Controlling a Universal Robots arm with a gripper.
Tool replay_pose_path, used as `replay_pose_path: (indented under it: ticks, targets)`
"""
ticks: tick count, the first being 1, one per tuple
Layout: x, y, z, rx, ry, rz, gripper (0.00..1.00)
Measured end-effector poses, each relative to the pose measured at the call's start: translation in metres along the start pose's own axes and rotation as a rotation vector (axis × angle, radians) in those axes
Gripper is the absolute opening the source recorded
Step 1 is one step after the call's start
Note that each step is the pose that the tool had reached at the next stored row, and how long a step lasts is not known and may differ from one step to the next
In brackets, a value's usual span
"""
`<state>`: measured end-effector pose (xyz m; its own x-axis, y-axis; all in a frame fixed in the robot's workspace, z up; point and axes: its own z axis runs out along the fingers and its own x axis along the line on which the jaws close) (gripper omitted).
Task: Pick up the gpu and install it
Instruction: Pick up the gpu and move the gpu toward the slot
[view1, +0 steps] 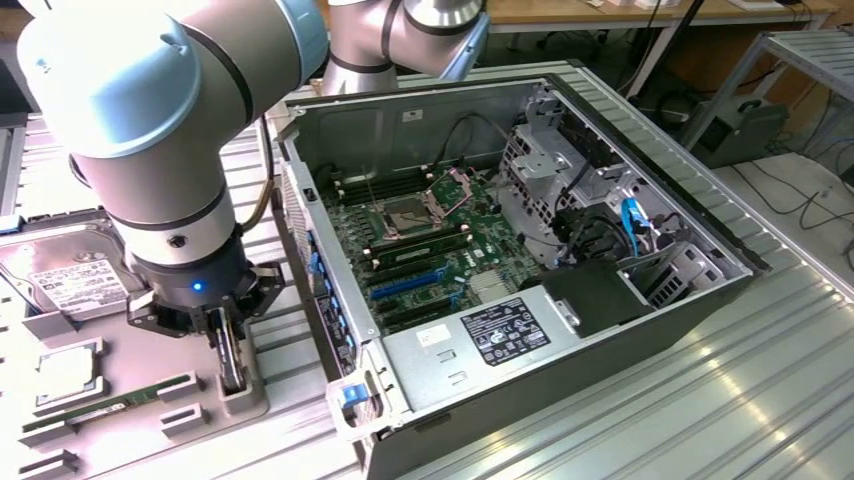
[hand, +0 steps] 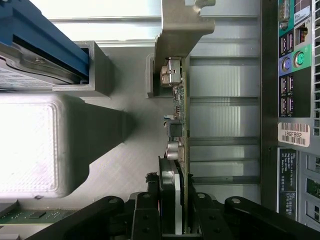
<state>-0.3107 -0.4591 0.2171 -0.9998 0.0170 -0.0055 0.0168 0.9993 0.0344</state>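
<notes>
Gpu (hand: 179, 125) on edge, clenched in the claw (hand: 175, 210) at a grey holder (view1: 248, 398). Hard drive (view1: 60, 275) and memory stick (view1: 100, 408) lie near; the open case (view1: 694, 330) stands close on the exterior view's right.

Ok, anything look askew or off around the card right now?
Nothing stands out. The gpu stands straight on edge in its grey holder, centred in the gripper, which is shut on it; the open computer case looks in order.

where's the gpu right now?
Exterior view's lower left: the gpu stands on edge in a grey holder beside the open case, clamped in the gripper.
</notes>
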Motion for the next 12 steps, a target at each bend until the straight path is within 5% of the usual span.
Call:
replay_pose_path:
  ticks: [12]
  targets:
    - [0.0,0.0,0.0,0.0,0.0,0.0,0.28]
